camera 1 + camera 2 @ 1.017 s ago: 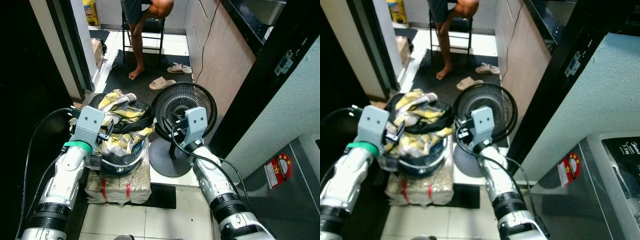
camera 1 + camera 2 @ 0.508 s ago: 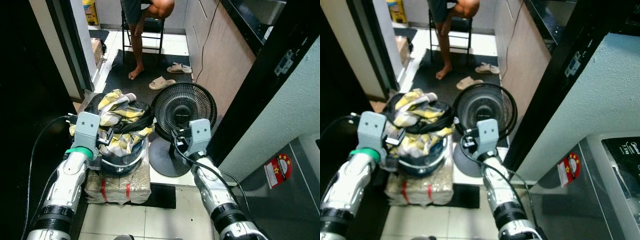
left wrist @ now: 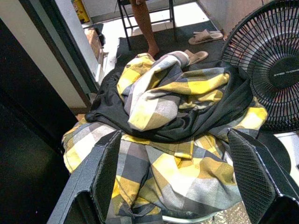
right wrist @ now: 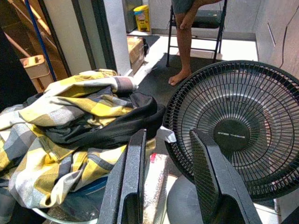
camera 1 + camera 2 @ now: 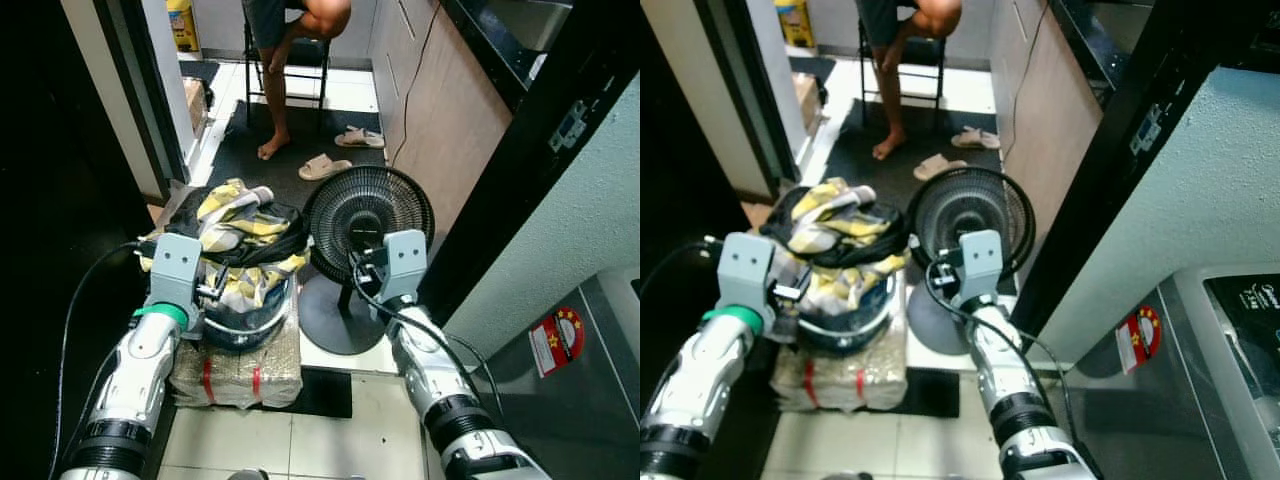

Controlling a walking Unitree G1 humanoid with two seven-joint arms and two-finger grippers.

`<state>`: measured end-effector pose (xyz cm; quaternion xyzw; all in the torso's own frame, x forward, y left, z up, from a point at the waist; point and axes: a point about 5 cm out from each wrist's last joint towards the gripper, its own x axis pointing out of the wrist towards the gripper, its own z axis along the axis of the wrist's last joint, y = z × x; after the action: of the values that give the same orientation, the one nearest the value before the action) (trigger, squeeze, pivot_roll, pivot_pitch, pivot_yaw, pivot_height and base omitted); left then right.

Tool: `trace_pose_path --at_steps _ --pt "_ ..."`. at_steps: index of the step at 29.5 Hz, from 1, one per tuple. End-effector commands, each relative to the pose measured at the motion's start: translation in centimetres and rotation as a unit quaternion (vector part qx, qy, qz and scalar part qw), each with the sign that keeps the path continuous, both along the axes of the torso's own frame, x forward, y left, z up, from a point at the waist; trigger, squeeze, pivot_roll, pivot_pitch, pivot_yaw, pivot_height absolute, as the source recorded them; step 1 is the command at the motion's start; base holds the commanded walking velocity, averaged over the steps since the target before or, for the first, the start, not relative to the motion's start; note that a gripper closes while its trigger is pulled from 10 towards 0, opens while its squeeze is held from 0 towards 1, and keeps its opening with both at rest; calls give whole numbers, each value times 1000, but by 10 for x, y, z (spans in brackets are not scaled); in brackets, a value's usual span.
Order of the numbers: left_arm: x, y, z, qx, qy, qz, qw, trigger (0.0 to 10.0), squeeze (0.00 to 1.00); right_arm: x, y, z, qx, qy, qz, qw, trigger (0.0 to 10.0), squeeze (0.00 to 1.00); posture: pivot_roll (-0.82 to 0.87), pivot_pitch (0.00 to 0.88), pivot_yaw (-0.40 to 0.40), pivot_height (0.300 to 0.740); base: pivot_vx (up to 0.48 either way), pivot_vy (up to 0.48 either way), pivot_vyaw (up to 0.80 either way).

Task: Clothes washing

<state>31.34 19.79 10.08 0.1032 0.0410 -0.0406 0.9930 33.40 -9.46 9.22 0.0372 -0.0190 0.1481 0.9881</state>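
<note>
Dark round basin (image 5: 240,328) sits on top of a wrapped bundle with red straps (image 5: 238,372) on the tiled floor (image 5: 300,440). Basin is heaped over its rim with clothes (image 3: 168,140): yellow-grey checked fabric with a black garment (image 3: 219,112) draped across the middle.

Left gripper (image 3: 180,179) is at the near-left edge of the basin, fingers (image 3: 105,172) spread wide to either side of the checked pile, nothing held. Right gripper (image 4: 166,179) is in front of the black floor fan (image 5: 368,215), fingers (image 4: 133,182) parted a moderate gap, nothing between them.

Fan stands just beside the basin's right side, its grille close to the overhanging clothes. Behind: dark mat (image 5: 330,135) with a pair of slippers (image 5: 340,152), a person's bare leg (image 5: 275,100) on a black chair (image 5: 250,60). Yellow container (image 5: 181,25) far back left. Grey appliance with red sticker (image 5: 558,340) at right, dark door frame (image 5: 520,160) next to it.
</note>
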Motion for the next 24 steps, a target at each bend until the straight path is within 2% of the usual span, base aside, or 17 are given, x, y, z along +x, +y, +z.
trace_pose_path --at_steps 1,9,12,19,24 --pt "-1 -1 -3 4 5 -6 1000 10000 0 -2 0 -4 -4 4 -1 1000 10000 0 58 0 -6 740 0 0 0" --pt "-3 -3 -1 3 4 -7 1000 10000 0 -4 1 -4 -10 -1 4 1000 10000 0 55 0 -13 740 0 0 0" --pt "-3 -3 -1 3 4 -6 1000 10000 0 -4 2 -3 -27 -3 9 1000 10000 0 57 0 -13 740 0 0 788" --pt "-2 -2 1 6 -3 -1 1000 10000 0 -3 5 -2 -32 -7 14 999 10000 0 59 0 -11 740 0 0 781" --pt "-2 -1 1 7 -2 2 1000 10000 0 -3 5 -1 -29 -10 13 999 10000 0 59 0 -11 740 218 0 780"
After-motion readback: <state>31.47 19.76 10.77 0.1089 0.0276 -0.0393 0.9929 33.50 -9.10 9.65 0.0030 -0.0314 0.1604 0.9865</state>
